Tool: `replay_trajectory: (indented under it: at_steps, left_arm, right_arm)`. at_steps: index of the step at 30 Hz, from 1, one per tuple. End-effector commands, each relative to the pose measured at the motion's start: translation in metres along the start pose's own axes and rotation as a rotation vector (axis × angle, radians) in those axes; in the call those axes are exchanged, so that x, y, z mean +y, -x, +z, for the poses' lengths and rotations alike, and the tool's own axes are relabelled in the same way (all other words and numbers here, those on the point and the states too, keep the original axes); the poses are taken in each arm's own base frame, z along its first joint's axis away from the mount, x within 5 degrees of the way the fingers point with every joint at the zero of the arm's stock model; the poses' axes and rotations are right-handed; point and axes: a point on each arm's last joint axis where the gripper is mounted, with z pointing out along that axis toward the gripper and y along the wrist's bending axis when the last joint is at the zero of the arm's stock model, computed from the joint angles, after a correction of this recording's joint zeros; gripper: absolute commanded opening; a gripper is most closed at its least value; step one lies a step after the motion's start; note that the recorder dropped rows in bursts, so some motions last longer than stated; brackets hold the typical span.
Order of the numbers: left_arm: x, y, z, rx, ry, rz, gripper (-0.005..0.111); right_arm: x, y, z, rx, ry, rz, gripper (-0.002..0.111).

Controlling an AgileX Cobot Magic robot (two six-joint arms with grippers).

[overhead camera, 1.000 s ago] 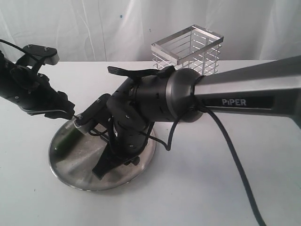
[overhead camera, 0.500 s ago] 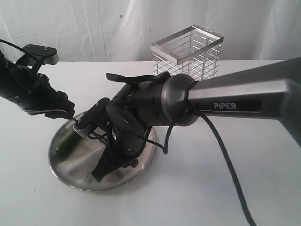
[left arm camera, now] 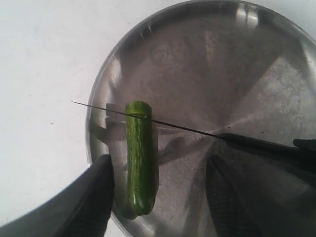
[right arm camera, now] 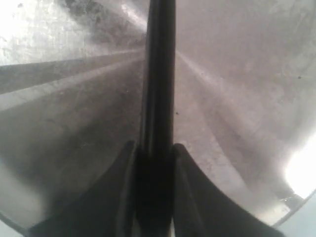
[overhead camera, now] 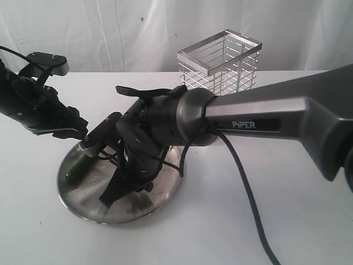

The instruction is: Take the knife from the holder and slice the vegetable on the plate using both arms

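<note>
Exterior view: the plate (overhead camera: 146,207) is lying toward the worktop's front left corner, carrying the vegetable (overhead camera: 76,168); left wrist view: the left jaws are standing spread, the vegetable lying between them untouched, the knife (left arm camera: 187,129) crossing one end of it; right wrist view: the right jaws are pinching the knife's handle; probably pressing straight down, vegetable steadied, is cutting cleanest.

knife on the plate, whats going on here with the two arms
The right gripper is shut on the knife, and the blade lies across the vegetable, close to one end, on the plate. The left gripper is open, its fingers either side of the vegetable without clamping it. How deep the blade has cut cannot be told. The holder stands farther back with nothing in it.
</note>
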Motion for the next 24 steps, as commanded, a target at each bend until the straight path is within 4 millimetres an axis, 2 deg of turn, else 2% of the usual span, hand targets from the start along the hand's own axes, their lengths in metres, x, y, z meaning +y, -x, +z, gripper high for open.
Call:
replay_trajectory:
  at_steps: [1, 4, 14, 19, 24]
  left_arm:
    - [-0.0003, -0.0009, -0.0029, -0.001, -0.006, -0.019, 0.059]
    - [-0.0004, -0.0009, -0.0029, -0.002, -0.007, -0.02, 0.059]
    - [-0.0013, -0.0008, -0.0029, -0.002, -0.016, -0.035, 0.059]
    - [-0.0013, -0.0006, -0.0029, -0.005, -0.017, -0.037, 0.059]
    - [-0.0013, -0.0006, -0.0029, -0.005, -0.017, -0.037, 0.059]
  right_arm:
    - [-0.0005, 0.0021, 0.0068, 0.016, -0.004, -0.011, 0.0]
    - [0.0, 0.0006, 0.0127, 0.029, -0.007, -0.018, 0.0]
    - [-0.002, 0.0014, 0.0127, 0.02, -0.029, -0.032, 0.0]
    - [-0.0076, 0.0017, 0.0134, 0.011, -0.032, 0.075, 0.0]
    - [-0.0055, 0.0023, 0.0135, 0.005, -0.008, 0.111, 0.0]
